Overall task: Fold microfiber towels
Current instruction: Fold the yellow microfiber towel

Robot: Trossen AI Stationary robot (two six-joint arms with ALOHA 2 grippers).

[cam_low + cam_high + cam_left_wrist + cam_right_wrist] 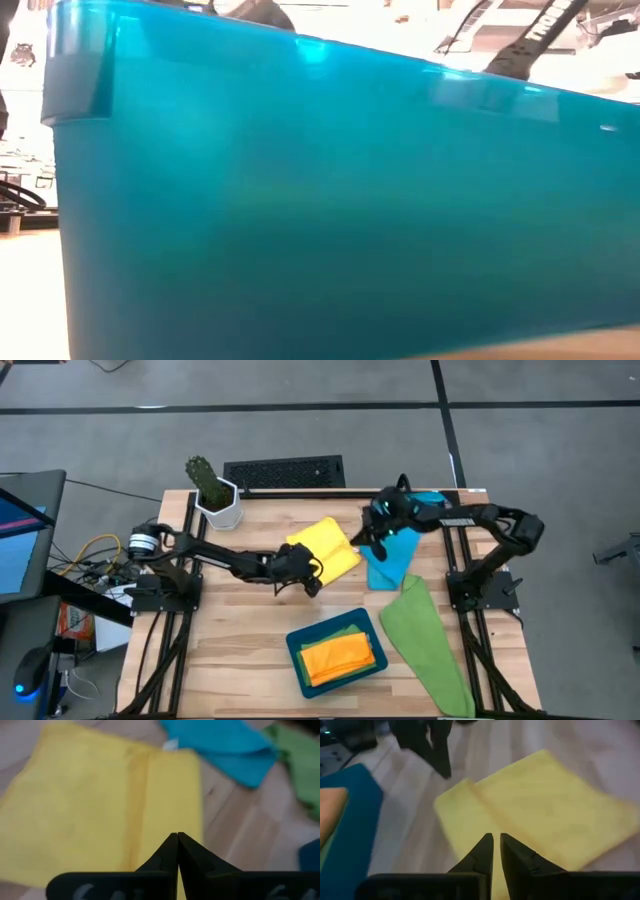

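Note:
A yellow towel (pixel 325 548) lies folded and flat on the wooden table, seen close up in both wrist views (pixel 100 805) (pixel 545 805). My left gripper (pixel 312 586) (pixel 177 837) hovers shut over its near edge, with nothing between the fingers. My right gripper (pixel 362 544) (pixel 496 837) stands over the towel's right side, its fingertips a narrow gap apart and empty. To the right of the yellow towel a blue towel (pixel 392 565) lies crumpled, and a green towel (pixel 425 635) lies spread in front of it. An orange towel (pixel 340 657) rests folded on a green one (pixel 350 628) in the teal tray (pixel 300 660).
The teal tray's wall (pixel 320 200) fills the low view. A potted cactus (pixel 218 500) stands at the table's far left corner, with a black grille (pixel 285 472) beside it at the far edge. Bare wood shows at the near left of the table (pixel 230 650).

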